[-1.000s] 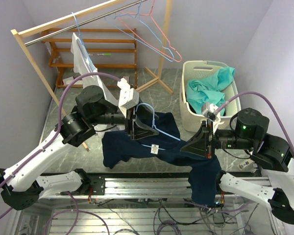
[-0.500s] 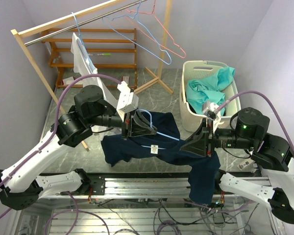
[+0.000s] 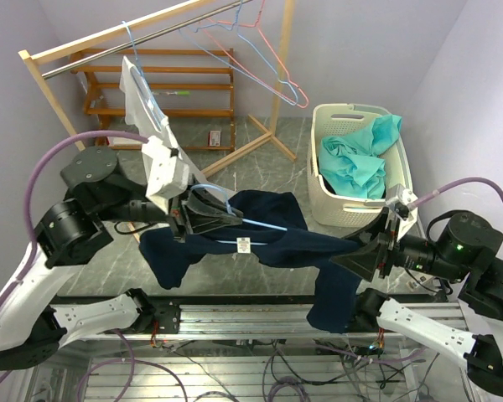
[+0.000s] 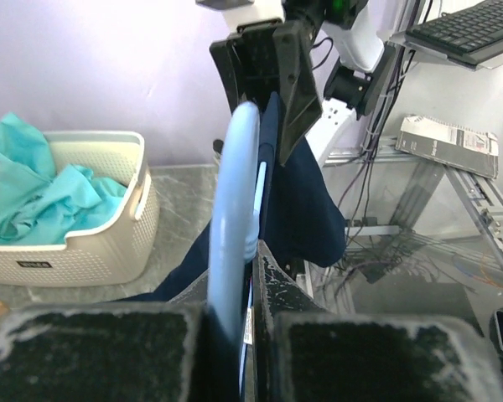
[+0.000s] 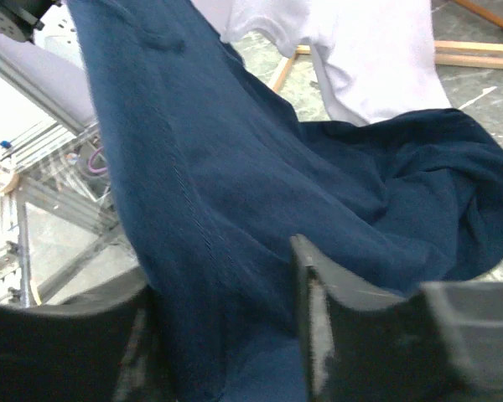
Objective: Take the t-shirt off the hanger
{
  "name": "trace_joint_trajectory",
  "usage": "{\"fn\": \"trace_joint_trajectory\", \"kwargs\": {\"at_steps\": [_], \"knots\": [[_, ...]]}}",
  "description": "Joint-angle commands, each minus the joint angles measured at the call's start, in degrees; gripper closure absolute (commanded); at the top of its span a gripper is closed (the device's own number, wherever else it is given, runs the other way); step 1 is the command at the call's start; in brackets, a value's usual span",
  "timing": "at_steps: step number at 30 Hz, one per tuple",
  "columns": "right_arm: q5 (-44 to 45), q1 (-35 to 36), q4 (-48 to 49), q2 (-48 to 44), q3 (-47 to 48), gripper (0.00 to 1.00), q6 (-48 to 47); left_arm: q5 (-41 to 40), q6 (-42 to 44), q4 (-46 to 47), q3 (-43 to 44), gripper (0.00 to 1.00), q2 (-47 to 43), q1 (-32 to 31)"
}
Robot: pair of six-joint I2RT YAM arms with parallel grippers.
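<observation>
A navy t-shirt hangs stretched between my two grippers above the floor. My left gripper is shut on the light-blue hanger, whose wire still runs inside the shirt's neck. In the left wrist view the hanger stands pinched between the fingers of that gripper, with navy cloth behind it. My right gripper is at the shirt's right end. In the right wrist view its jaws stand apart, and a thick fold of the t-shirt lies between them.
A white laundry basket with teal clothes stands at the right. A wooden rack at the back carries several wire hangers and a white shirt. A metal rail runs along the near edge.
The left arm drew back to the left with the hanger. The right arm pulled away to the right and its jaws spread. The t-shirt is now stretched wider.
</observation>
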Motion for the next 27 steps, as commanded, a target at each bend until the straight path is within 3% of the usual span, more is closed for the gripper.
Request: {"fn": "trace_joint_trajectory", "kwargs": {"at_steps": [1, 4, 13, 17, 20, 23, 27], "knots": [[4.75, 0.05, -1.53, -0.21, -0.20, 0.59, 0.45, -1.89, 1.04, -0.92, 3.23, 0.93, -1.37, -0.01], [9.96, 0.03, -1.66, 0.34, 1.05, 0.98, 0.50, -2.62, 0.87, -1.29, 3.08, 0.93, -2.24, -0.05], [51.19, 0.04, -7.29, -3.03, 8.89, 1.00, 10.60, -6.42, 1.21, -3.48, 1.66, 0.93, -6.09, -0.04], [57.39, 0.01, -9.15, -7.02, 9.89, 1.00, 14.67, -9.58, 1.62, -3.68, 1.71, 0.93, -8.22, -0.03], [56.29, 0.04, -10.31, -7.99, 9.25, 1.00, 15.29, -11.67, 1.84, -3.35, 1.95, 0.93, -9.24, -0.05], [46.35, 0.02, -8.77, -5.69, 7.64, 1.00, 12.14, -12.01, 1.33, -2.32, 1.62, 0.93, -8.83, -0.04], [18.70, -0.07, -3.67, -0.91, 4.17, 0.65, 4.68, -11.84, 1.07, -1.61, 0.20, 0.93, -7.52, 0.00]]}}
